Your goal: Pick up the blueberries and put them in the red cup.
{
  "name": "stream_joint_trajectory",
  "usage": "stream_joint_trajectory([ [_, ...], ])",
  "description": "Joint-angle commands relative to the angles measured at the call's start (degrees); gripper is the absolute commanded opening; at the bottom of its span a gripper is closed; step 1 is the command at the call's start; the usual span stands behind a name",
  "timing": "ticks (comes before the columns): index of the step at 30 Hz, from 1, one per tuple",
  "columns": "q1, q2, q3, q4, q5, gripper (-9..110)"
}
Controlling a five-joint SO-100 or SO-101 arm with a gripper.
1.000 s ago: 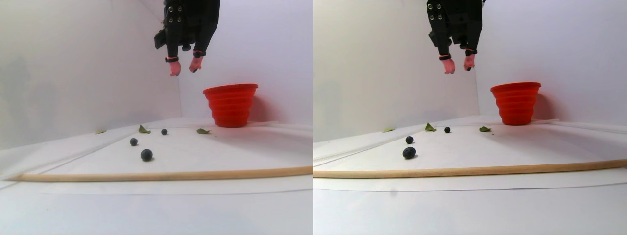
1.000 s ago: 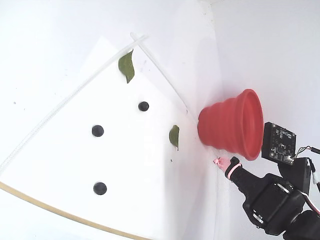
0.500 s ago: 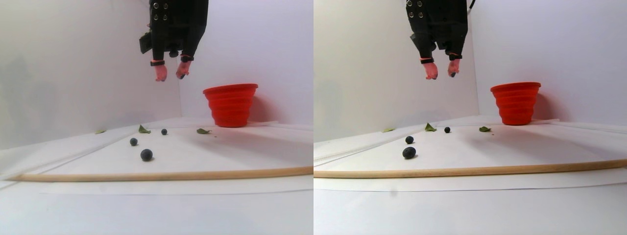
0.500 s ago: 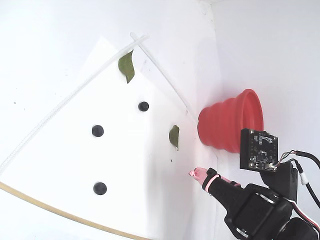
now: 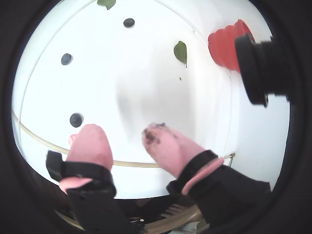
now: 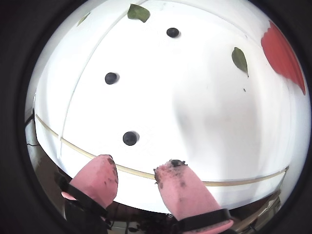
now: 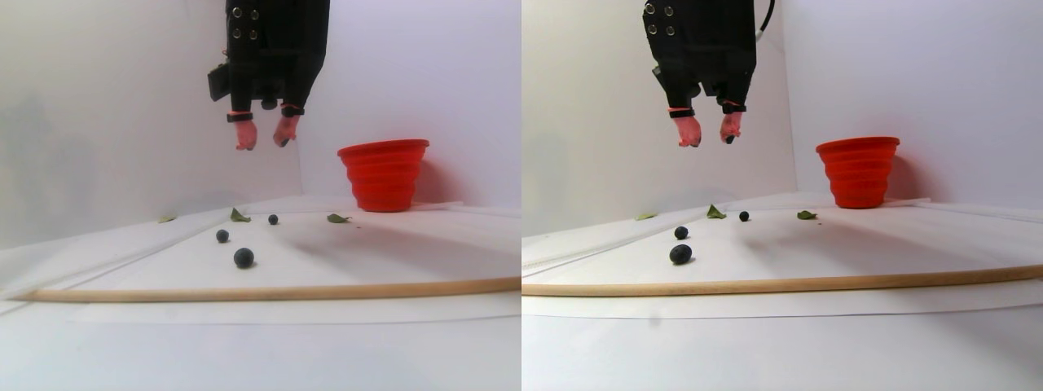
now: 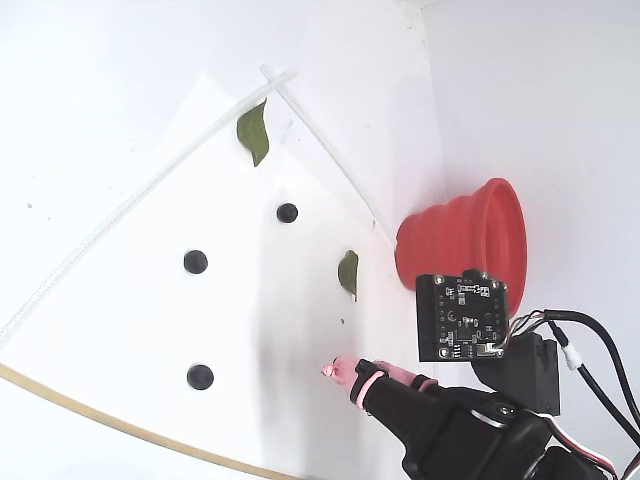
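Note:
Three blueberries lie apart on the white sheet: one far (image 7: 273, 219), one in the middle (image 7: 222, 235) and one nearest the wooden strip (image 7: 244, 257). In the fixed view they show as dark balls (image 8: 287, 212) (image 8: 195, 262) (image 8: 200, 377). The red cup (image 7: 385, 175) (image 8: 460, 250) stands upright by the back wall, right of the berries. My gripper (image 7: 262, 140) hangs high above the sheet, left of the cup, open with nothing between its pink fingertips (image 6: 105, 168). In a wrist view the nearest blueberry (image 6: 129, 138) lies just beyond the gripper (image 6: 137, 165). Dark smears mark the right fingertip.
Green leaves lie on the sheet, one near the cup (image 8: 348, 272) and one farther off (image 8: 254, 132). A thin wooden strip (image 7: 269, 290) crosses the front of the sheet. White walls close in behind the cup and on the left in the stereo pair view.
The open gripper has moved left, away from above the cup, and lower, out over the sheet. The berries and cup have not moved.

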State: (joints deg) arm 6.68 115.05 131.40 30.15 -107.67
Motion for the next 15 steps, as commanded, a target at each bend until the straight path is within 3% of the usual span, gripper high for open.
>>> stream_joint_trajectory([
  [1,-1.2,6.1,-0.1,0.3,-0.8,16],
  [15,-2.4,4.4,4.2,-2.9,-2.6,16],
])
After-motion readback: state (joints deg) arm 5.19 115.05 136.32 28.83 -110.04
